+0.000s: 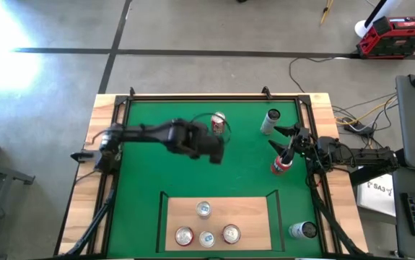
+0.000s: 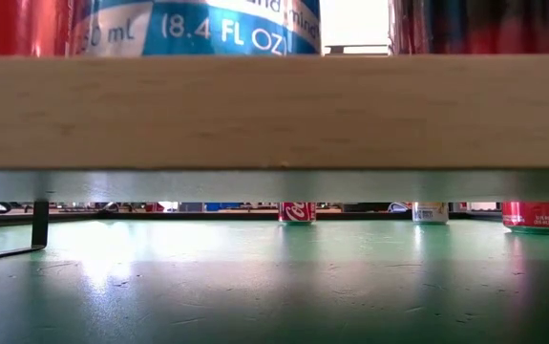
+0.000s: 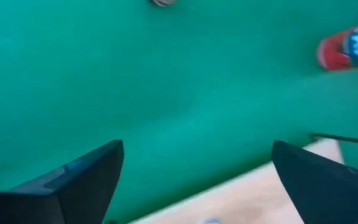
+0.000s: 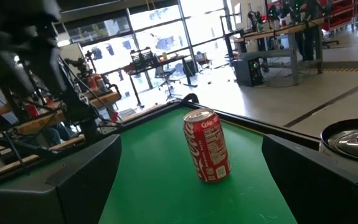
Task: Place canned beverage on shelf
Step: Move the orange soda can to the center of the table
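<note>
the left hand (image 1: 211,148) hangs open over the green mat (image 1: 149,173), a red can (image 1: 218,124) just beyond it. the shelf (image 1: 254,217) lies nearer, holding four cans. the right hand (image 1: 285,143) is open, a red can (image 1: 281,165) beside it.

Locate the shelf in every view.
High view: shelf at bottom centre, on the green mat.
Low view: shelf edge spans the upper band.
Left wrist view: pale shelf strip bordering the mat.
Right wrist view: not in it.
Shared landmark: the green mat.
</note>
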You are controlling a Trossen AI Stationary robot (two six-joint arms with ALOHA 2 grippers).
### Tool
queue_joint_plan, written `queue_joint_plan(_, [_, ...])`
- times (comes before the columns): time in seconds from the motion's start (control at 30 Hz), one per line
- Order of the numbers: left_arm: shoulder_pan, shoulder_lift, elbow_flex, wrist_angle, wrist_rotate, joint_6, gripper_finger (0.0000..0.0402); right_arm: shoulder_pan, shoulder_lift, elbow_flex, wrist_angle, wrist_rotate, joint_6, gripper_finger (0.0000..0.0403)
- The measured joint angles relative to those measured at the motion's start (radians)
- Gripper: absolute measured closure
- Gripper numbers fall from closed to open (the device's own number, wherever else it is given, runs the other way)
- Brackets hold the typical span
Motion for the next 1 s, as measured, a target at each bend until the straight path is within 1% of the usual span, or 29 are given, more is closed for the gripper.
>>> queue_joint_plan(0.1, [0.046,-0.085,-0.128,0.000,0.002,0.022,0.0017,0.000,0.000,0.000,0.000,0.000,0.000,0.0022])
queue_joint_plan(0.2, [0.073,-0.195,-0.313,0.008,0.002,-0.010,0.0026,0.000,0.000,0.000,0.000,0.000,0.000,0.0022])
queue_joint_plan(0.27, [0.075,-0.283,-0.453,0.055,0.002,-0.035,0.0030,0.000,0.000,0.000,0.000,0.000,0.000,0.0022])
queue_joint_plan(0.4, [0.075,-0.501,-0.764,0.286,0.003,-0.018,0.0032,0.000,0.000,0.000,0.000,0.000,0.000,0.0022])
queue_joint_plan(0.53, [0.081,-0.717,-1.089,0.614,-0.022,0.040,0.0032,0.000,0.000,0.000,0.000,0.000,0.000,0.0022])
queue_joint_plan(0.6, [0.089,-0.796,-1.235,0.800,-0.047,0.125,0.0032,0.000,0.000,0.000,0.000,0.000,0.000,0.0022])
queue_joint_plan(0.7, [0.105,-0.874,-1.416,1.090,-0.050,0.314,0.0032,0.000,0.000,0.000,0.000,0.000,0.000,0.0022])
queue_joint_plan(0.83, [0.127,-0.914,-1.590,1.447,-0.047,0.594,0.0032,0.000,0.000,0.000,0.000,0.000,0.000,0.0022])
queue_joint_plan(0.9, [0.146,-0.920,-1.659,1.584,-0.019,0.716,0.0032,0.000,0.000,0.000,0.000,0.000,0.000,0.0022])
queue_joint_plan(1.0, [0.193,-0.923,-1.760,1.775,0.085,0.849,0.0032,0.000,0.000,0.000,0.000,0.000,0.000,0.0022])
